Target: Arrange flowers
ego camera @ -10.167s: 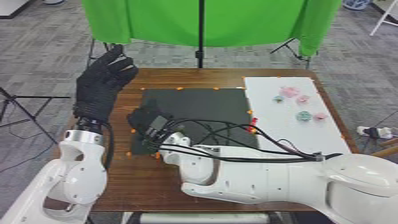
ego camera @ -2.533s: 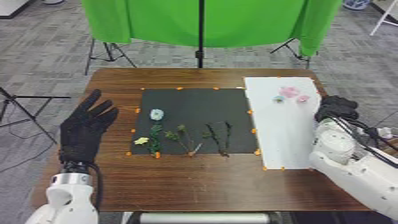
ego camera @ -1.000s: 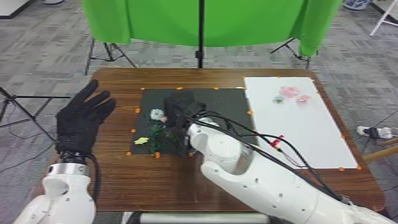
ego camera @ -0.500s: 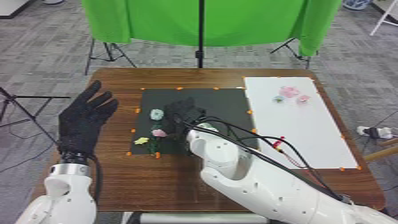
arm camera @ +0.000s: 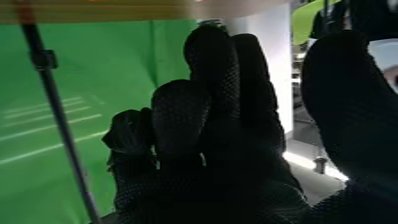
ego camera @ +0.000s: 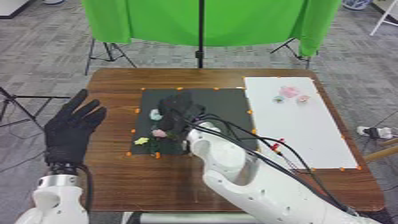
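In the head view my right hand [ego camera: 178, 106] is over the black mat [ego camera: 229, 99], beside the pale blue flower [ego camera: 155, 114]. A pink flower [ego camera: 159, 133] lies just below that one, and a yellow flower [ego camera: 141, 141] sits at the mat's lower left; green stems run between them. My arm hides the mat's middle. In the right wrist view the right hand [arm camera: 213, 125] has its fingers extended, holding nothing that I can see. My left hand [ego camera: 73, 125] is raised at the table's left, fingers spread. Two pink flowers [ego camera: 290, 91] and a small blue one [ego camera: 278, 99] lie on the white board [ego camera: 306, 135].
The brown table [ego camera: 204, 76] has orange markers around the mat and board. Black cables trail along my right arm across the board's lower left. Beyond the far edge stand a green cloth [ego camera: 160, 25] and a black pole [ego camera: 201, 40].
My right hand went from the board's right side to the black mat. A pink flower now lies by the yellow one, and the teal flower has left the board. The left hand shifted and came lower.
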Controlling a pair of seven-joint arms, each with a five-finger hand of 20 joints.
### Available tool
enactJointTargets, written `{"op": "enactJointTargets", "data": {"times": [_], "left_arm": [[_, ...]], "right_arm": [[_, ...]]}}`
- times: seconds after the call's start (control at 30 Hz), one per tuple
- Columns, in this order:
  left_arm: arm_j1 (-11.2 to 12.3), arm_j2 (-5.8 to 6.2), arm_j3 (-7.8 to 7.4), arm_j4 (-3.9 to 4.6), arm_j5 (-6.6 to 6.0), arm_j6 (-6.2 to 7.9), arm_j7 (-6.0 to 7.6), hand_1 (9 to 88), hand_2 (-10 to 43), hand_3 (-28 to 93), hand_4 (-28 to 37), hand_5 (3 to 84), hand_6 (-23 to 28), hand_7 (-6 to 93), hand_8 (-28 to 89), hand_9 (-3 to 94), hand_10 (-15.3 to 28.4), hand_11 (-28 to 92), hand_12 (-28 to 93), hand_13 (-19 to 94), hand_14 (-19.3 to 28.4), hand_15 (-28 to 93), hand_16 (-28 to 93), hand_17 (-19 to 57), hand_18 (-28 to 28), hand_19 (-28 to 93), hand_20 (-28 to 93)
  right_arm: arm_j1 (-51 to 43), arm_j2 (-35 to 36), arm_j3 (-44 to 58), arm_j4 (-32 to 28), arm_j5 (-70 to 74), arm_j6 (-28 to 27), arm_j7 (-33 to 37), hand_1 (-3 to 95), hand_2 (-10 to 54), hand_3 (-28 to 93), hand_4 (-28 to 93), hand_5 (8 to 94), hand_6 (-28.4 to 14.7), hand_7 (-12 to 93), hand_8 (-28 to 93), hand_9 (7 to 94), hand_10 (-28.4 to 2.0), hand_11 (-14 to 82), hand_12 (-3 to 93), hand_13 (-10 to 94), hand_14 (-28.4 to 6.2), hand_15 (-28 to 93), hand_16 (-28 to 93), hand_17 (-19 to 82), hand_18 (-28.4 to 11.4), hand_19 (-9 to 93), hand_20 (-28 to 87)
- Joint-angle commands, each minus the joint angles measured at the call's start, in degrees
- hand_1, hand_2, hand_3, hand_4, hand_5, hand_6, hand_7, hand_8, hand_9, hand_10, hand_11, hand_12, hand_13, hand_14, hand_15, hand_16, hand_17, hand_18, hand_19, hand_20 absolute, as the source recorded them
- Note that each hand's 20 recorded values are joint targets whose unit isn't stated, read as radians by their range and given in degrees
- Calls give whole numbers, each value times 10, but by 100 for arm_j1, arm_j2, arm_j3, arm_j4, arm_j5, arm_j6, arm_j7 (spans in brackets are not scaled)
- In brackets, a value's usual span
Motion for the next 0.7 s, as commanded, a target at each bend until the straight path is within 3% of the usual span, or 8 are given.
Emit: {"op": "enactJointTargets", "data": {"times": [0.03,0.3,0.47,0.7], "left_arm": [[-25,-126,37,57,14,-89,-129,229,78,801,-267,385,92,149,-103,369,203,278,115,278,277,567,-87,-64,277,602,179],[-168,-138,139,103,74,-184,-250,229,77,804,-268,385,93,149,-103,370,203,279,116,277,278,567,-88,-64,277,598,184],[-213,-99,191,122,58,-189,-224,230,77,804,-267,384,93,149,-103,370,203,279,116,277,278,569,-88,-64,277,596,187],[-368,-44,299,184,45,-232,-198,231,77,803,-267,387,94,147,-102,371,203,279,116,276,278,568,-88,-64,276,595,190]], "right_arm": [[-29,-149,-419,128,-350,-125,-18,348,-95,780,-283,643,12,143,-123,696,-128,522,200,570,-136,911,177,202,-213,931,632],[513,-63,-1230,442,-363,645,696,351,-95,760,-283,654,5,149,-123,691,-128,532,198,574,-138,913,167,215,-218,931,629],[917,-8,-1743,567,-313,1291,1170,352,-95,756,-283,674,-1,149,-123,695,-129,544,196,585,-138,914,161,235,-224,932,635],[1260,-46,-2130,733,-154,1218,1513,352,-95,753,-283,688,1,147,-123,702,-134,545,194,594,-141,915,160,251,-232,932,641]]}}
